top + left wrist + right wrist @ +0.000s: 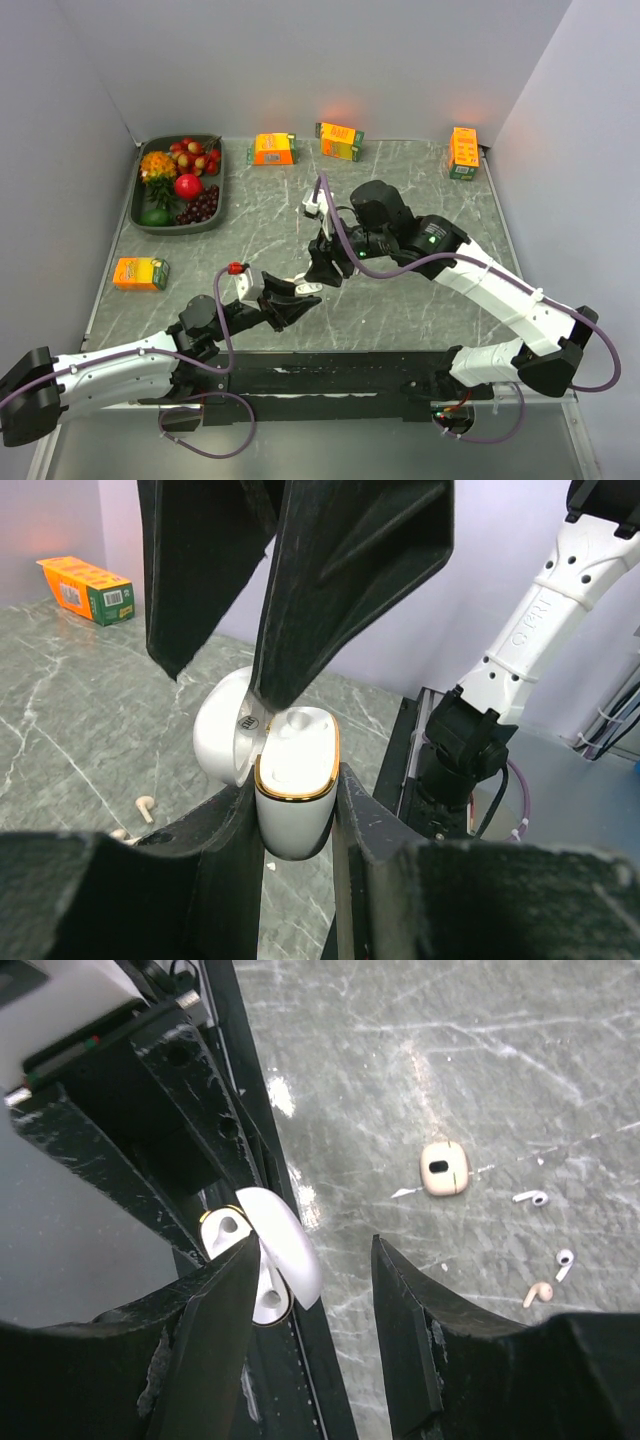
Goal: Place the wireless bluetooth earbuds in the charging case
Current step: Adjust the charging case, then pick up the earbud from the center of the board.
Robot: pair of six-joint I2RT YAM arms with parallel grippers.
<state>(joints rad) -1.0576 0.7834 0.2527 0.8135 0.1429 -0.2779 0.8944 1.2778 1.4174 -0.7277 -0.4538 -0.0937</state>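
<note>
Fig. 1: My left gripper (288,303) is clamped on the body of the charging case (296,780), held upright off the table (450,1040) with its lid hinged open. My right gripper (315,1255) hangs over it, fingers apart, one tip touching where lid meets body. The wireless bluetooth earbuds (538,1294) lie on the table, well apart from the case, near a beige rounded-square piece (444,1168).

The charging case (295,780) is a rounded white shell with a gold rim. It stands upright off the desk, pinched between the left fingers (225,865), its lid (222,730) swung open to one side and its top face showing. The 3 earbuds (564,1260) (538,1293) are tiny, pale and stemmed. They lie flat on the desk, near each other and well apart from the case.
</note>
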